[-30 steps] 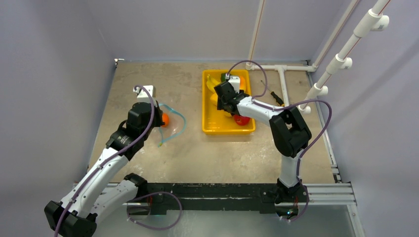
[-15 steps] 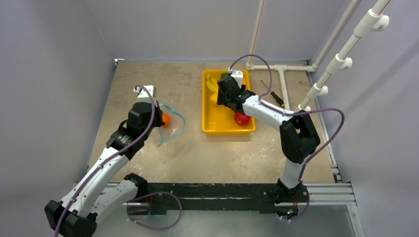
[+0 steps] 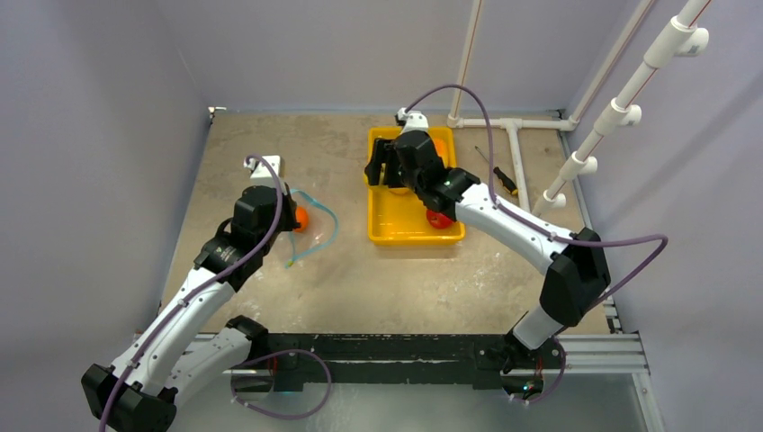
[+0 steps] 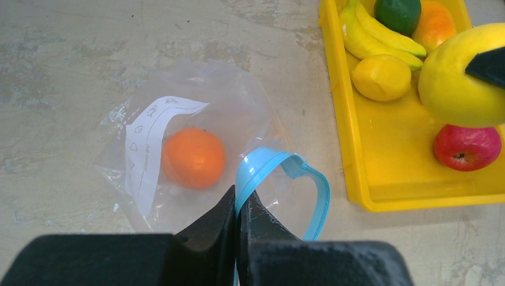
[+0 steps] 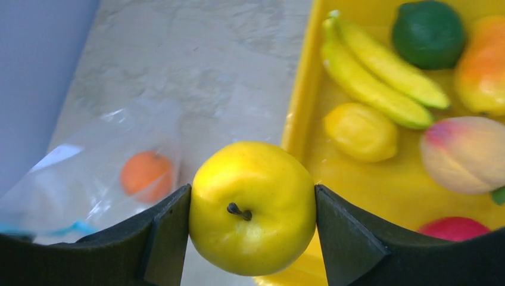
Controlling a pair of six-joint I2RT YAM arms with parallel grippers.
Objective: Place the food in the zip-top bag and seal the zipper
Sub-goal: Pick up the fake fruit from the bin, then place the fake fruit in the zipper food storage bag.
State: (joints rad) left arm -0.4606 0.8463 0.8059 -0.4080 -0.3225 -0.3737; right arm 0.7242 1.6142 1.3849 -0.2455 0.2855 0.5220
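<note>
First, left gripper [image 4: 241, 221]: jaws pressed together, pinching the near part of the zipper, above the left half of the table [image 3: 360, 279].
Zipper [image 4: 311, 182]: teal-blue strip, bowed up into an open loop that rises from the pinch and curls to the right.
Zip-top bag [image 4: 238, 107]: clear and crumpled, its bottom resting on the table left of the tray and apart from it, with its mouth held up towards the near right; a white printed panel shows on its left side.
Orange [image 4: 193, 157]: inside the bag, near its middle, just left of the zipper loop.
Right gripper [image 5: 255, 229]: jaws spread wide around a yellow apple, one finger on each side, held above the tray's left rim.
Yellow apple [image 5: 252, 190]: gripped by its sides, stem facing the wrist camera, off the tray floor.
Tray [image 5: 296, 119]: yellow, rectangular, right of the bag.
Bananas [image 5: 381, 71]: far left in the tray.
Lemon [image 5: 360, 131]: just near of the bananas.
Dark green fruit [image 5: 427, 25]: far end of the tray, right of the bananas.
Mango [image 5: 485, 65]: right of the green fruit.
Peach [image 5: 467, 154]: right of the lemon.
Red apple [image 5: 455, 228]: nearest in the tray.
</note>
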